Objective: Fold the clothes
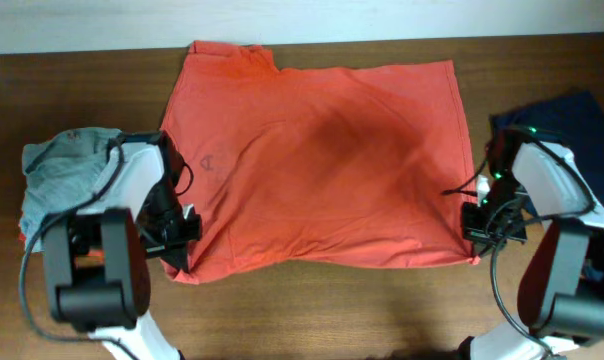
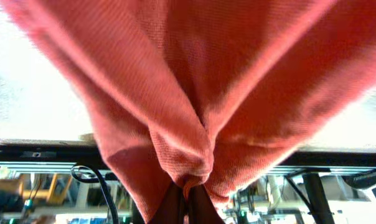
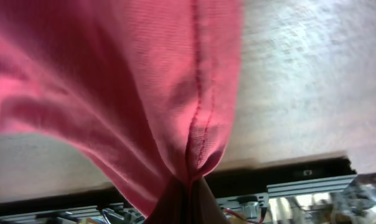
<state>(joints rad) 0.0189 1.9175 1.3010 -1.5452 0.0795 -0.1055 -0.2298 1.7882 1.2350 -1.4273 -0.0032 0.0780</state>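
**Both grippers clamped on the near corners of the orange-red shirt**

A dark brown wooden table (image 1: 312, 310) runs across the overhead view, with a pale wall (image 1: 382, 20) along its far edge. At the far left lies a crumpled light grey cotton T-shirt (image 1: 67, 165), partly under the left arm (image 1: 102, 260). The left gripper (image 1: 182, 238) is closed on the near left corner of the orange-red cotton T-shirt (image 1: 322, 160); in its wrist view the cloth gathers into a tight pinch between the fingers and fans out from there. The shirt itself lies spread over the middle of the table, mostly flat with soft wrinkles, and no chest lettering shows. The right gripper (image 1: 477, 225) is likewise closed on the near right corner, a stitched hem running into its pinch in the wrist view. Behind the right arm (image 1: 562, 270), at the far right, lies a dark navy cotton T-shirt (image 1: 572, 115).
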